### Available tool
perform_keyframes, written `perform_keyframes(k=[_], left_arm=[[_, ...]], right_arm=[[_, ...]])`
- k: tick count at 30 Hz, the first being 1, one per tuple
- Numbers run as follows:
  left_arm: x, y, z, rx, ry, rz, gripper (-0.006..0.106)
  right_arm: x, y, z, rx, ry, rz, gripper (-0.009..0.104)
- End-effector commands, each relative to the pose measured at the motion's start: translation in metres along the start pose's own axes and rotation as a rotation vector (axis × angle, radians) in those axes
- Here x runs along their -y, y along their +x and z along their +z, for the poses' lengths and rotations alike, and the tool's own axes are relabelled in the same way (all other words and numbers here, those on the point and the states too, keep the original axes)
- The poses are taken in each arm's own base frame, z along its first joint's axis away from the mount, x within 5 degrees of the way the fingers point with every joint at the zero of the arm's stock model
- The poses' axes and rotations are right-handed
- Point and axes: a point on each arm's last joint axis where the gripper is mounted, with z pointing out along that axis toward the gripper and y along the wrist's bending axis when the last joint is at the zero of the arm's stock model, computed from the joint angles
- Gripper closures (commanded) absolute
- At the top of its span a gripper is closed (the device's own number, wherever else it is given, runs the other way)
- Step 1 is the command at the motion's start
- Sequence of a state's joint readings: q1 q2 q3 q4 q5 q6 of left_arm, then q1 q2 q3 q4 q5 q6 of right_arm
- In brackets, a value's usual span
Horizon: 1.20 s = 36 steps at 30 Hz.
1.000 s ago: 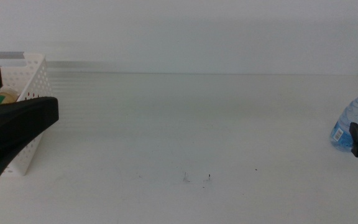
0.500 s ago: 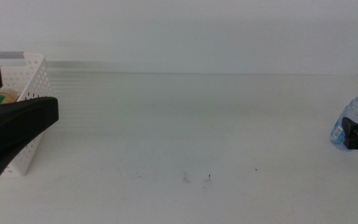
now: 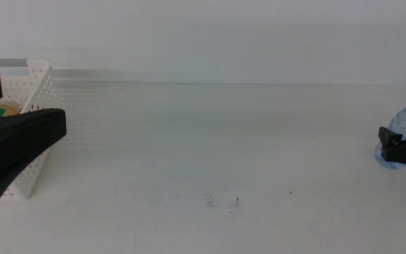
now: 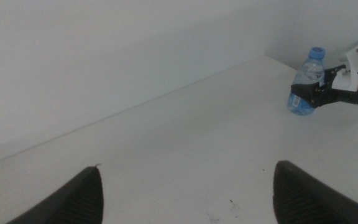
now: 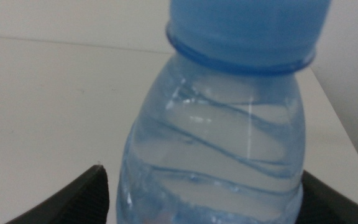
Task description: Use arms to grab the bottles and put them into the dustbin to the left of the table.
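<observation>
White tabletop (image 3: 210, 141) bears a light, crushable water bottle (image 5: 219, 149), straddled at mid-body by the spread right gripper (image 5: 204, 202); gentle closure is advised.

The left gripper (image 4: 185, 193), also spread, waits above the dustbin (image 3: 30, 95).

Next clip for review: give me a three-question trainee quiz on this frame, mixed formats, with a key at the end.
1. True or false: the water bottle stands upright on the table.
2. Which gripper has the bottle between its jaws? A) left gripper B) right gripper C) neither
3. Fill in: the dustbin sits at the table's ____ edge in the middle view.

Key: 1 true; 2 B, the jaws flank the bottle in the right wrist view, while the left gripper waits by the dustbin with jaws apart; 3 left.
</observation>
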<state>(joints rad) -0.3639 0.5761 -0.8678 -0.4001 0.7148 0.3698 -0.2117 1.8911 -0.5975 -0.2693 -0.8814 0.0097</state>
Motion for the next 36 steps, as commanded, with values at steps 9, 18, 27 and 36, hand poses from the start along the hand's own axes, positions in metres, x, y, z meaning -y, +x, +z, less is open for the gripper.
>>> perform_keyframes(k=[9, 18, 27, 36], left_arm=[[0.0, -0.001, -0.001, 0.018, -0.001, 0.001, 0.007], [0.0, -0.001, -0.001, 0.018, -0.001, 0.001, 0.007], [0.0, -0.002, -0.001, 0.019, -0.001, 0.002, 0.007], [0.0, -0.002, -0.001, 0.021, -0.002, 0.002, 0.007]], right_arm=[[0.003, -0.004, 0.005, 0.02, 0.029, 0.019, 0.032], [-0.011, -0.015, 0.003, 0.05, -0.016, 0.023, 0.096], [-0.089, -0.085, 0.003, 0.071, -0.219, -0.061, 0.096], [-0.213, -0.143, 0.024, 0.185, -0.484, -0.141, 0.096]])
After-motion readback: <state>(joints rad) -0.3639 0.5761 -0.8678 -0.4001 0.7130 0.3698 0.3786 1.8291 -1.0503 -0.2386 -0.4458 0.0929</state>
